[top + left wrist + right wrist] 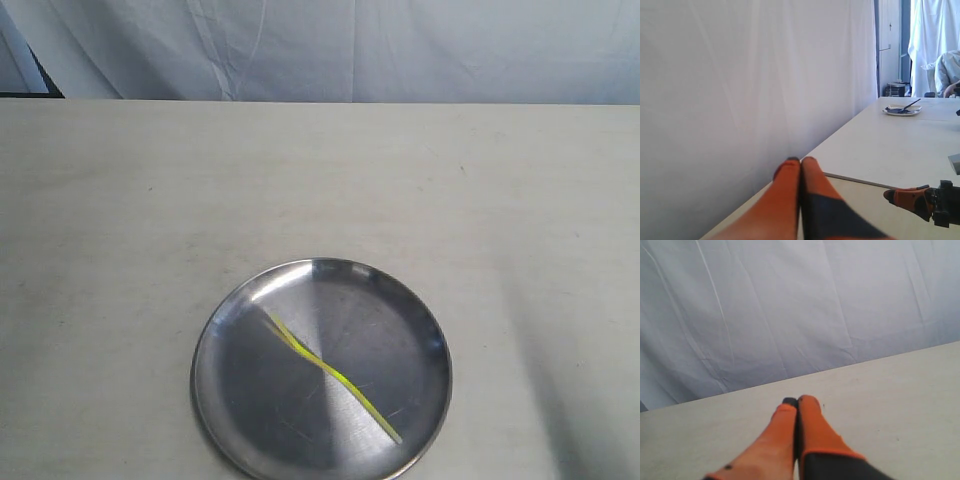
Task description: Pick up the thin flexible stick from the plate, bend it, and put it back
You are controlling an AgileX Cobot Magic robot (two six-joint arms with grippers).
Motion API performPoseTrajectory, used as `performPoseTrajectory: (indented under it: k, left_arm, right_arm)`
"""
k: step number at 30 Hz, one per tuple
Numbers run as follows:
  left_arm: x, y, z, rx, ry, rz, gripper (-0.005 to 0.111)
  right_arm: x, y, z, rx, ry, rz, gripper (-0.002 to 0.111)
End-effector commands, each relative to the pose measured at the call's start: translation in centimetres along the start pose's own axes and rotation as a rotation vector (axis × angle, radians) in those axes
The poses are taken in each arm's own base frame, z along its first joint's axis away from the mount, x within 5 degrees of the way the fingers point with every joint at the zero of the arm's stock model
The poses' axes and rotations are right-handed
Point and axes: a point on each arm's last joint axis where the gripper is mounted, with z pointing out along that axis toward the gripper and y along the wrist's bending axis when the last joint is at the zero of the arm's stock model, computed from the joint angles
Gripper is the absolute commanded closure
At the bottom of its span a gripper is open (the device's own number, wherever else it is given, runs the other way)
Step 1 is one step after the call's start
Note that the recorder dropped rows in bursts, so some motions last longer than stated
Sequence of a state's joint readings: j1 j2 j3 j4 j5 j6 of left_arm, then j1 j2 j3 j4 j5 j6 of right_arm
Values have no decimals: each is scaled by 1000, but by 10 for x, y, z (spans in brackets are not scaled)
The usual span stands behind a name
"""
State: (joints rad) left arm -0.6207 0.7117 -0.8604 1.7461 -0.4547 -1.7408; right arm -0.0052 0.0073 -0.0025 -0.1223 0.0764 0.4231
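The thin yellow-green stick [330, 372] lies slantwise across the round silver plate [232, 330], which sits near the front edge of the table in the exterior view. Neither gripper appears in that view. My left gripper [800, 160] is shut, its orange fingers pressed together with nothing between them, pointing along the table toward the white curtain. My right gripper [797, 400] is likewise shut and empty above bare tabletop. The plate and the stick are out of sight in both wrist views.
A pale table [150, 200] runs back to a white curtain [400, 50]. In the left wrist view the other arm's orange fingertip [910, 197] shows at the side, and a second table [880, 145] beyond carries a small dish [902, 110].
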Motion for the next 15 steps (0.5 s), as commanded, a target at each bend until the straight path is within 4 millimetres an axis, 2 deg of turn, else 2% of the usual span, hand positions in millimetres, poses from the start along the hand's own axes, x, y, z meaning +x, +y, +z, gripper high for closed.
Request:
performPoseTrajectory:
  k: [1,5,9,11,15]
  left_arm:
    - [-4,0,-2,-9,-14,2,107]
    - [-4,1,-2,-17,-16,-9,107]
    - [-7,3,-1,-36,-78,-165,107]
    - [1,7,-2,-63,-82,-219,107]
    - [35,20,-10,-178,-64,-383,107]
  right_arm:
    - [0,0,-1,3,-7,-2,108]
    - [0,0,-1,3,-7,-2,108]
    - [0,0,-1,3,-7,-2,108]
    - [0,0,-1,3,-7,-2,108]
    - [0,0,-1,3,-7,-4,108]
